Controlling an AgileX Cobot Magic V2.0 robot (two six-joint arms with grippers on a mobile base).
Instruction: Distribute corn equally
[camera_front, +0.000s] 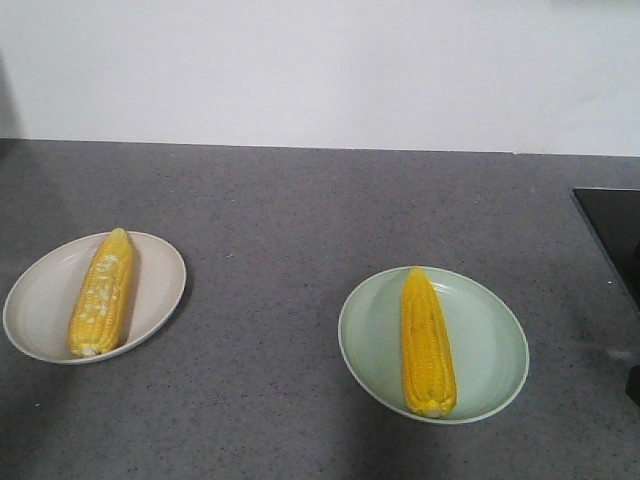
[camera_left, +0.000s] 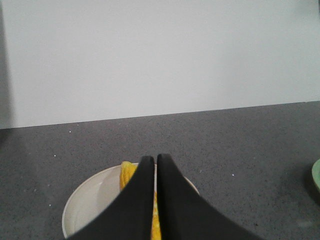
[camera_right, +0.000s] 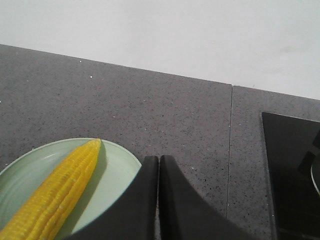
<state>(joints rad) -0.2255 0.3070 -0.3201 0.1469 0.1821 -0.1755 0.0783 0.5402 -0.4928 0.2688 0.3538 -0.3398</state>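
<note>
One yellow corn cob (camera_front: 101, 293) lies lengthwise on a beige plate (camera_front: 40, 300) at the left of the grey counter. A second corn cob (camera_front: 427, 341) lies on a pale green plate (camera_front: 490, 340) right of centre. My left gripper (camera_left: 155, 159) hangs shut and empty short of the beige plate (camera_left: 95, 195), on its near side, its black fingers covering most of that cob (camera_left: 128, 175). My right gripper (camera_right: 158, 158) is shut and empty too, held back on the near side of the green plate (camera_right: 117, 170). Neither gripper shows in the front view.
A black glossy cooktop panel (camera_front: 615, 235) sits at the counter's right edge, also visible in the right wrist view (camera_right: 290, 175). A white wall (camera_front: 320, 70) backs the counter. A thin seam (camera_right: 230, 145) runs through the countertop near the right gripper.
</note>
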